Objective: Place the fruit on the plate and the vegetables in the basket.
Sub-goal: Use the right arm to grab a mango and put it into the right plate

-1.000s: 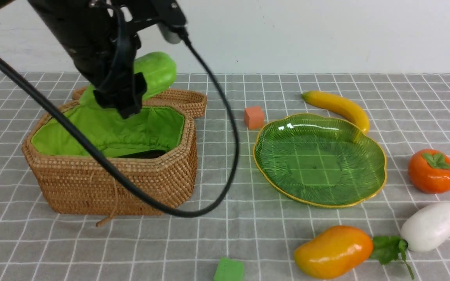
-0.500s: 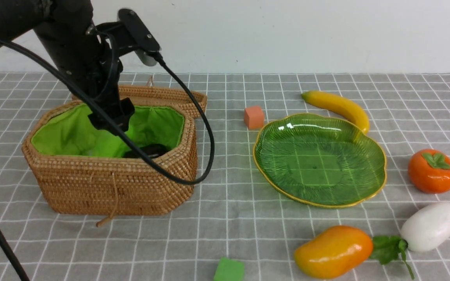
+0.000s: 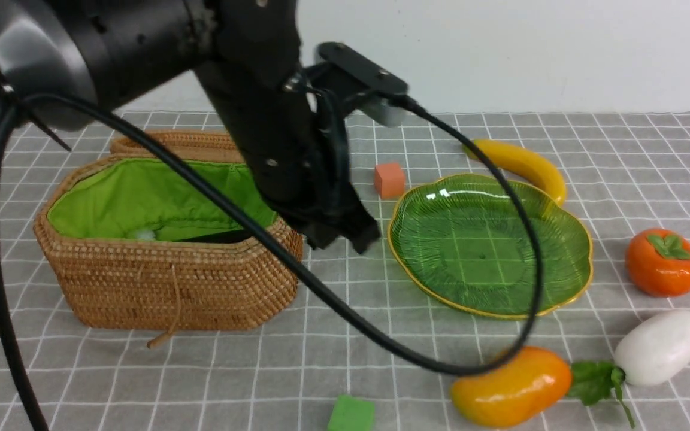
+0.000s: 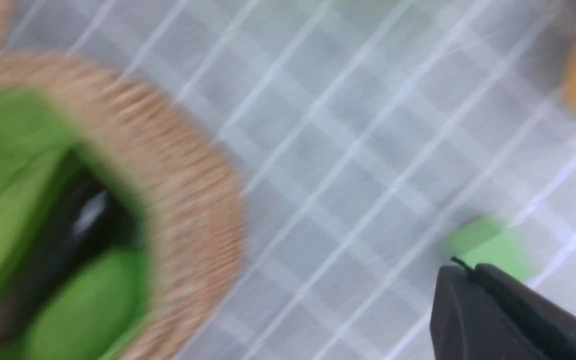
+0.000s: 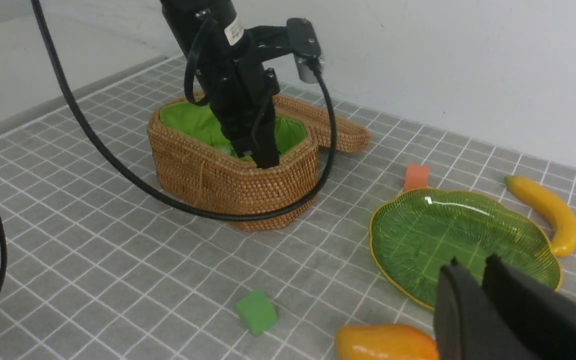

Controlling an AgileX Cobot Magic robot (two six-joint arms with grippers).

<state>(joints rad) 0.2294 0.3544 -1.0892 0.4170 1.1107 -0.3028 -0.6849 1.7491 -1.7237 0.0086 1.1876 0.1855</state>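
Observation:
The wicker basket stands open at the left. In the blurred left wrist view the purple eggplant and the green gourd lie inside it. My left gripper is shut and empty, just right of the basket, between it and the green plate, which is bare. The banana lies behind the plate, the persimmon to its right, and the mango and white radish in front. My right gripper is shut and empty, high up, out of the front view.
An orange cube sits between basket and plate. A green cube lies at the front edge. The basket lid hangs open behind the basket. The left arm's black cable loops low over the cloth to the mango.
The left gripper held the gourd above the basket, went down into it, and has come out empty and swung right, towards the plate. The gourd is now in the basket.

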